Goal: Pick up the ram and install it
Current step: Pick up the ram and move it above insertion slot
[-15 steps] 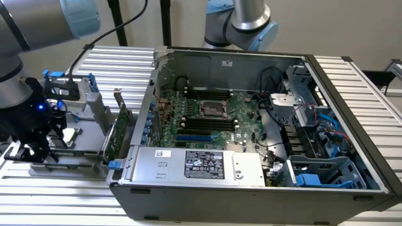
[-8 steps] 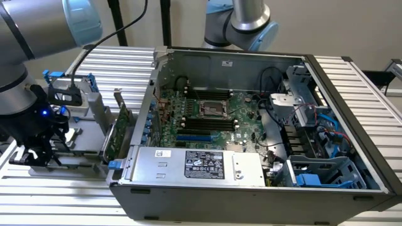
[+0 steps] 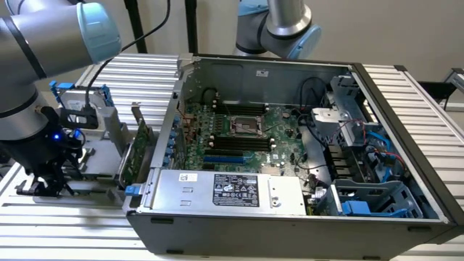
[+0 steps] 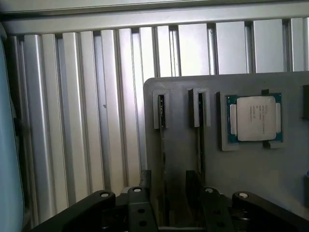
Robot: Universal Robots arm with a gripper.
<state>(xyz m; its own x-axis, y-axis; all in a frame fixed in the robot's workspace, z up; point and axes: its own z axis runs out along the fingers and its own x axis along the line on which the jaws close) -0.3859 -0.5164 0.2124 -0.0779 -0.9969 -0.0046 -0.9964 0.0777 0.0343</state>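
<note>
Inside the wide-spread gripper (image 4: 170,175), the ram (image 4: 161,112), upright in its holder (image 4: 181,145).

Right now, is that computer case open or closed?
Open. The computer case lies with its side cover off, so the motherboard inside shows.

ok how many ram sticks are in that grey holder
2, both on edge in the grey holder: one ram stick farther from the processor chip, the other beside it.

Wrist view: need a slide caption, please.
Gripper poised over gray holder holding two ram sticks beside a processor chip.
</note>
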